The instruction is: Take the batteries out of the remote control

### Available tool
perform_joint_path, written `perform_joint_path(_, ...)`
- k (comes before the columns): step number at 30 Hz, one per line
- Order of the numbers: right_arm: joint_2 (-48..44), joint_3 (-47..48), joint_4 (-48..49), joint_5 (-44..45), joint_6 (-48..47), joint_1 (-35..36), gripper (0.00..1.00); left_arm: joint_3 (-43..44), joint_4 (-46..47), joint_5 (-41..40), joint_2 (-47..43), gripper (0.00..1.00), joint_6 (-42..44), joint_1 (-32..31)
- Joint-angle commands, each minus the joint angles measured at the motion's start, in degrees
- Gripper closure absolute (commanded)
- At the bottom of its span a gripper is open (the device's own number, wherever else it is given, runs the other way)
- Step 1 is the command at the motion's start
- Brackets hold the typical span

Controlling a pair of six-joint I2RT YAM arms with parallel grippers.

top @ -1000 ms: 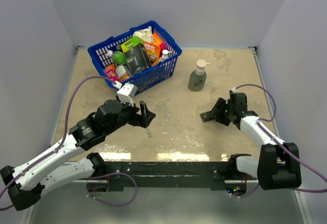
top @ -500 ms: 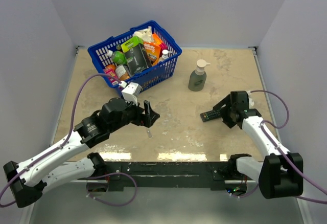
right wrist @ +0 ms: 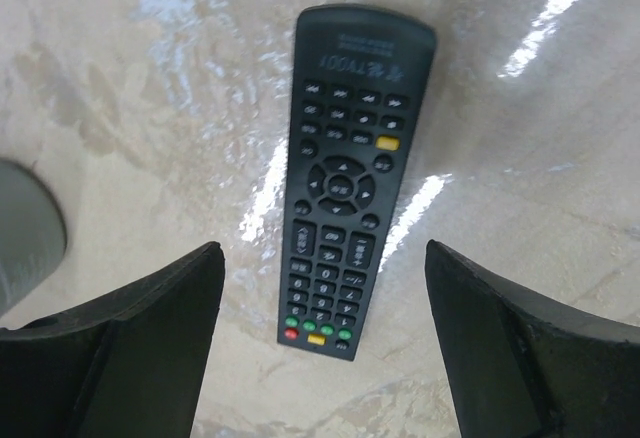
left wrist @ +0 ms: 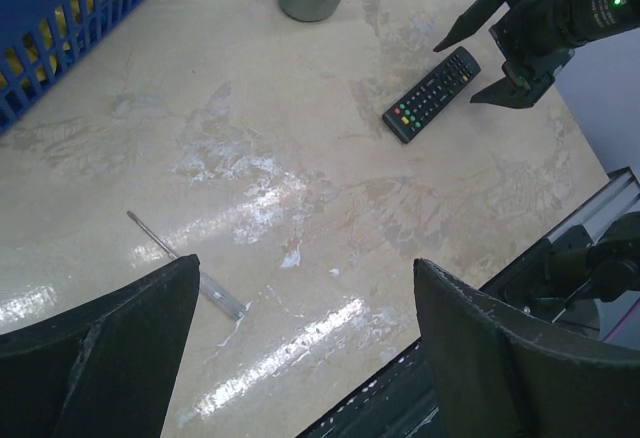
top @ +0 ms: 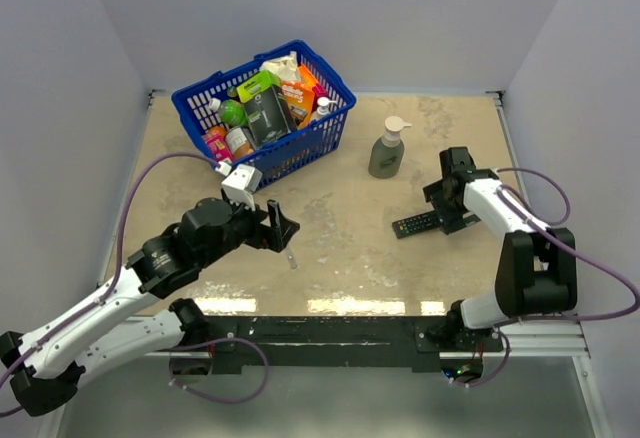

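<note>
Remote (top: 415,224): flat on table (top: 340,188), keys up, battery side hidden beneath, long axis passing between the spread, empty jaws of right gripper (top: 445,210) poised over its far end; left gripper (top: 280,226), likewise agape and empty, well apart leftward.

This looks like a robotics test cell, not a lived-in room. Plain pale panels (top: 330,18) wall in a beige, stone-patterned worktop (top: 340,208) on three sides. The left arm (top: 100,308) and right arm (top: 495,203), white and black, are bolted to a black rail (top: 330,330) at its near edge, with purple cables (top: 150,166) looping off them. The props are household odds: a blue basket (top: 300,143) crammed with packaged goods, a grey-green pump bottle (top: 386,153) and a remote control (top: 415,224).
</note>
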Motion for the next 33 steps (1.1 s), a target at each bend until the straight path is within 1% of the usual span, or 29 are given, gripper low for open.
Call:
perform_joint_path(1, 3.72, 4.33, -6.51, 5.93, 6.19, 0.19, 0.16, 2.04, -3.59, -2.6, -1.76, 0.09, 1.84, 0.16)
perform_joint_path(7, 9.6, 6.7, -6.43, 6.55, 6.72, 0.28, 0.13, 0.29, -3.6, -4.1, -4.84, 0.08, 0.7, 0.16)
perform_joint_path(10, 10.84, 6.53, -5.38, 5.76, 7.16, 0.28, 0.13, -0.16, -3.51, -4.1, -4.67, 0.08, 0.7, 0.16)
perform_joint_path(15, 12.95, 5.56, -3.45, 5.41, 6.72, 0.63, 0.16, -0.16, -3.43, -3.58, -3.35, 0.08, 0.53, 0.16)
perform_joint_path(17, 13.13, 5.21, -1.52, 5.41, 4.8, 0.8, 0.21, -0.25, -2.9, -2.61, -3.08, 0.09, 0.61, 0.16)
perform_joint_path(18, 13.04, 5.21, -1.34, 5.41, 2.87, 0.89, 0.32, -0.25, -2.72, -2.35, -2.73, 0.09, 0.61, 0.16)
perform_joint_path(20, 12.17, 4.86, -0.03, 5.76, 0.49, 1.07, 0.38, 0.02, -2.81, -2.43, -2.29, 0.09, 0.61, 0.16)
perform_joint_path(21, 10.94, 4.6, 0.85, 5.93, -2.57, 1.24, 0.41, 0.1, -2.72, -2.35, -2.12, 0.09, 0.7, 0.16)
perform_joint_path(22, 10.15, 4.07, 2.34, 5.33, -4.95, 1.24, 0.42, 0.11, -2.63, -2.52, -1.85, 0.09, 0.79, 0.16)
perform_joint_path(23, 9.44, 2.5, 6.01, 4.27, -10.02, 1.24, 0.43, 0.11, -2.54, -2.7, -1.59, 0.09, 0.79, 0.16)
perform_joint_path(25, 6.81, 0.74, 9.2, 0.67, -14.44, 1.24, 0.46, -0.07, -2.63, -2.96, -0.89, 0.08, 0.35, 0.16)
perform_joint_path(26, 5.84, -1.27, 12.43, -0.91, -18.99, 1.24, 0.48, -0.07, -2.89, -2.96, -0.62, 0.08, 0.09, 0.16)
perform_joint_path(27, 4.96, -2.25, 13.51, -3.53, -20.95, 1.24, 0.49, -0.07, -2.98, -2.87, -0.45, 0.08, -0.09, 0.16)
perform_joint_path(28, 3.13, -3.13, 14.3, -4.6, -22.71, 1.24, 0.53, -0.07, -2.81, -2.7, -0.36, 0.08, -0.44, 0.16)
perform_joint_path(29, 2.15, -5.4, 16.4, -6.18, -26.03, 1.24, 0.55, -0.16, -2.63, -2.44, -0.36, 0.09, -0.61, 0.16)
perform_joint_path(30, 1.18, -6.55, 17.29, -7.85, -27.46, 1.24, 0.55, -0.16, -2.28, -2.26, -0.88, 0.09, -0.88, 0.16)
perform_joint_path(31, -0.91, -7.61, 18.43, -13.17, -29.12, 1.24, 0.56, -0.33, -2.02, -2.0, -1.15, 0.09, -0.97, 0.25)
perform_joint_path(32, -2.07, -10.32, 22.18, -16.62, -32.8, 1.33, 0.57, -0.25, -1.32, -1.12, -1.41, 0.09, -1.06, 0.16)
perform_joint_path(33, -3.29, -11.74, 24.31, -20.48, -34.05, 1.33, 0.57, -0.42, -0.97, -0.77, -1.67, 0.08, -1.23, 0.25)
